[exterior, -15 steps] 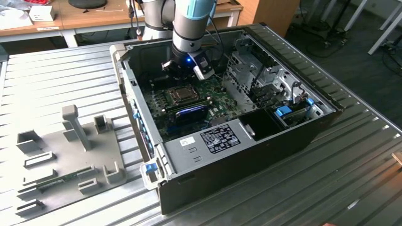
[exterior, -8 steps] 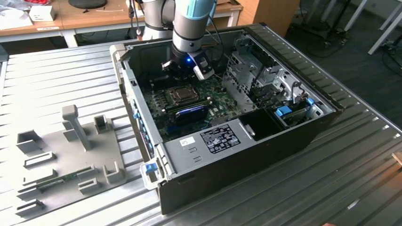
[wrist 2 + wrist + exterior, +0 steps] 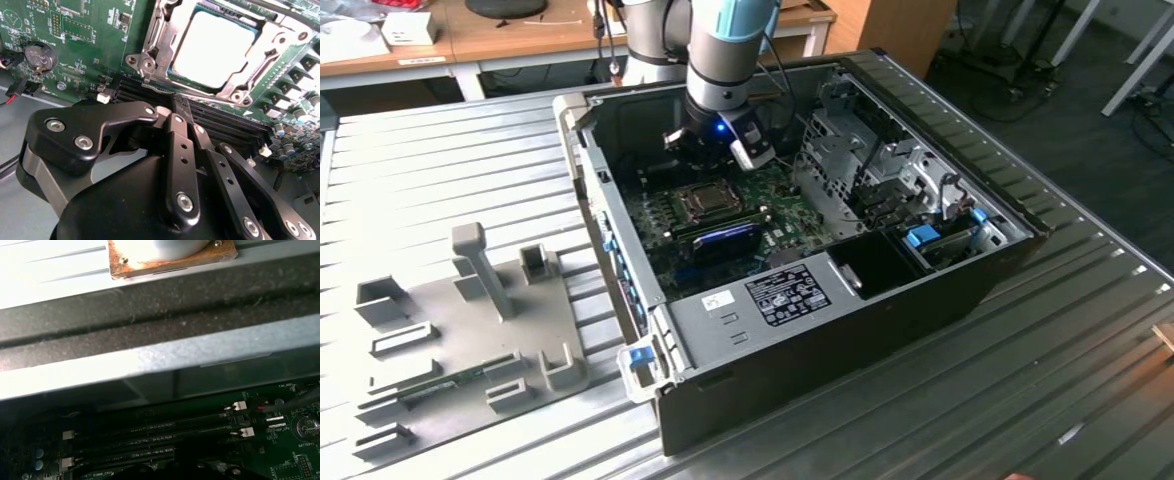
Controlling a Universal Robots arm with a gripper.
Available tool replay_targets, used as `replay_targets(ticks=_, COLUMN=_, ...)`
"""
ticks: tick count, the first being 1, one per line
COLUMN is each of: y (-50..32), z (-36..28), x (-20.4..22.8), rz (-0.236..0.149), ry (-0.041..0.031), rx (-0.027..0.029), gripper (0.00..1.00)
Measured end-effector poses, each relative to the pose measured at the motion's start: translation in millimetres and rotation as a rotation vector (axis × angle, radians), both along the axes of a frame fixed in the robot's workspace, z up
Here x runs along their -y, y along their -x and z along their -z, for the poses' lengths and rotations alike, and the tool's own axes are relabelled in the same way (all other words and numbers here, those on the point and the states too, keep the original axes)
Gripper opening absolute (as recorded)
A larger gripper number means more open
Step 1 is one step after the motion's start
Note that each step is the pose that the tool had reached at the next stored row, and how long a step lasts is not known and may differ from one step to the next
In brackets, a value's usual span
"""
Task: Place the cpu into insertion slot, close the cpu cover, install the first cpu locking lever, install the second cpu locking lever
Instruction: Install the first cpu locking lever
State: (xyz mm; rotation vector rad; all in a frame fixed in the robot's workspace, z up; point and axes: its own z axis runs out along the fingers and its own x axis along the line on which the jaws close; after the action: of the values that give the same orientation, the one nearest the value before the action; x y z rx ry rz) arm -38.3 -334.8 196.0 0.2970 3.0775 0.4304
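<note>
Presently the tool is clenched: its two black fingertips meet with nothing seen between them. In the second wrist view the tips lie over the long black memory slots, just beside the socket; whether they touch the slots cannot be told.

The cpu sits seated in the insertion slot, its pale metallic top facing up and glaring in the light. The cpu cover, a silvery frame, lies down flat around the chip's edges, the top showing through its cut-out. Whether the cover is latched cannot be told.

The green circuit board around the socket carries white printed markings, and a round coin cell sits in its holder well apart from the socket.

In the exterior view the arm reaches down into an open computer case lying on its side, with the tool poised just above the board near the socket. A black-and-white label is fixed to a metal panel inside the case; its print cannot be made out. The case rests on a ribbed metal surface. On the exterior view's left a grey fixture plate with upright blocks lies on the same surface, apart from the case.
</note>
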Motion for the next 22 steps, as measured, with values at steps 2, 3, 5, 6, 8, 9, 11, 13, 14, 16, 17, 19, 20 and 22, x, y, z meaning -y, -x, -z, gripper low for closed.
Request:
replay_targets(ticks=2, y=0.0, z=0.1, x=0.1, rz=0.004, ry=-0.0001, rx=0.0001, gripper=0.10)
replay_targets(ticks=3, y=0.0, z=0.1, x=0.1, rz=0.006, ry=0.0000, rx=0.0000, gripper=0.10)
replay_targets(ticks=5, y=0.0, z=0.1, x=0.2, rz=0.009, ry=0.0000, rx=0.0000, gripper=0.10)
replay_targets(ticks=6, y=0.0, z=0.2, x=0.2, rz=0.011, ry=0.0000, rx=0.0000, gripper=0.10)
replay_targets(ticks=8, y=0.0, z=0.2, x=0.3, rz=0.013, ry=0.0001, rx=0.0000, gripper=0.10)
replay_targets(ticks=9, y=0.0, z=0.3, x=0.3, rz=0.014, ry=0.0000, rx=0.0001, gripper=0.10)
replay_targets(ticks=11, y=0.0, z=0.3, x=0.3, rz=0.017, ry=0.0001, rx=0.0000, gripper=0.10)
replay_targets(ticks=13, y=0.0, z=0.4, x=0.3, rz=0.019, ry=0.0001, rx=0.0000, gripper=0.10)
replay_targets(ticks=14, y=0.0, z=0.4, x=0.3, rz=0.020, ry=0.0001, rx=0.0000, gripper=0.10)
replay_targets(ticks=16, y=0.0, z=0.5, x=0.4, rz=0.022, ry=0.0000, rx=0.0001, gripper=0.10)
replay_targets(ticks=17, y=0.0, z=0.6, x=0.4, rz=0.023, ry=-0.0001, rx=0.0001, gripper=0.10)
replay_targets(ticks=19, y=0.0, z=0.7, x=0.5, rz=0.025, ry=0.0000, rx=0.0001, gripper=0.10)
replay_targets(ticks=20, y=0.0, z=0.7, x=0.5, rz=0.026, ry=-0.0001, rx=0.0001, gripper=0.10)
replay_targets(ticks=22, y=0.0, z=0.7, x=0.6, rz=0.028, ry=0.0000, rx=0.0000, gripper=0.10)
